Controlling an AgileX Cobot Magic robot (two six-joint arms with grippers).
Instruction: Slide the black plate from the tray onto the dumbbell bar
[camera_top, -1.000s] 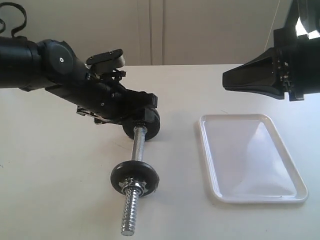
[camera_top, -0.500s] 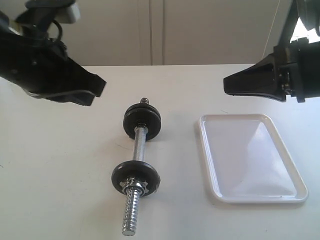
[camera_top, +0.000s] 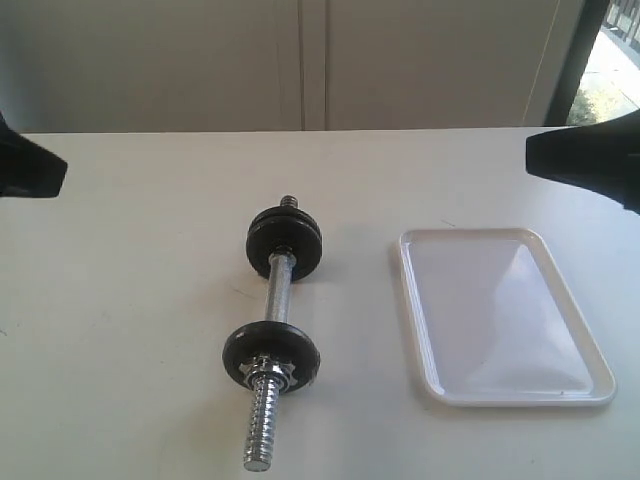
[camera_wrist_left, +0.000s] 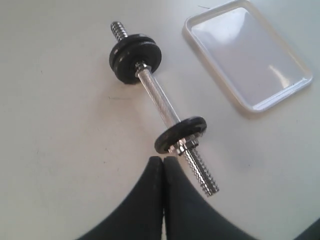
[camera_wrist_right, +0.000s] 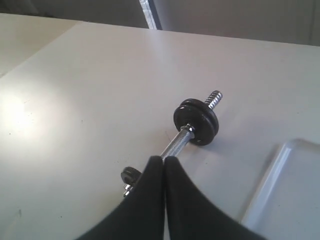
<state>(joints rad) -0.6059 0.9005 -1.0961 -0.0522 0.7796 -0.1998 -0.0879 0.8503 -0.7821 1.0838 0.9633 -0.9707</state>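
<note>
right gripper jaws pressed together, holding nothing. dumbbell bar lies on white table at 12 o'clock off the tips; tray corner at 3 o'clock.

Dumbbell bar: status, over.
Shut, empty: left gripper, right gripper. No plate on tray; black discs on dumbbell bar. Nothing in the way.

Shiny chrome dumbbell bar, knurled middle, coarse threads (bright glints). Matt black discs. Glossy white plastic tray, right.

white table, pale panelled wall
</note>
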